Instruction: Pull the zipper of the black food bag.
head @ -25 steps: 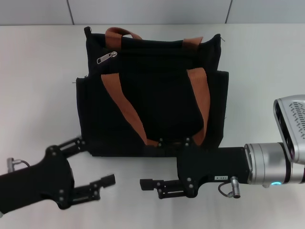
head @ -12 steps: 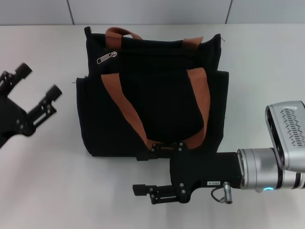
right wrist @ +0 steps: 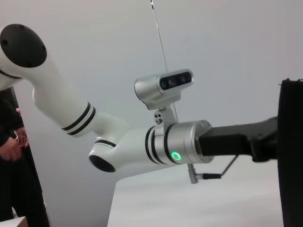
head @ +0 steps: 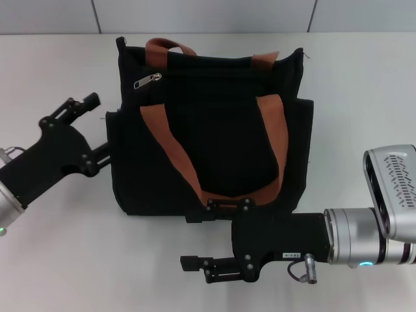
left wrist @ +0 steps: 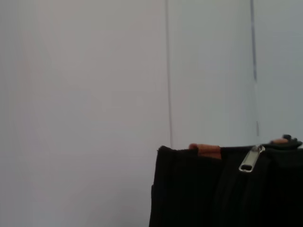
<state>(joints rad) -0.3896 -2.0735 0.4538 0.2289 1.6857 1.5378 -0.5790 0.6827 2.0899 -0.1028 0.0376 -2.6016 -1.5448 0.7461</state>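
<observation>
The black food bag (head: 214,130) stands upright on the white table with its rust-brown handles on top. The zipper (head: 147,80), a small silver pull tab, sits at the bag's far left corner. My left gripper (head: 97,127) is open at the bag's left side, one finger beside the bag's far left corner and the other against its left edge. The left wrist view shows the zipper (left wrist: 250,159) and the bag's top (left wrist: 208,189). My right gripper (head: 193,240) is open at the bag's near edge, its upper finger touching the bag's bottom.
The white table (head: 364,104) stretches on both sides of the bag. A wall with panel seams (head: 195,16) lies behind. The right wrist view shows my left arm (right wrist: 180,142) and the bag's edge (right wrist: 289,156).
My left gripper has swung from the near left of the table up and then right to the bag's left side. My right gripper has shifted slightly nearer and left.
</observation>
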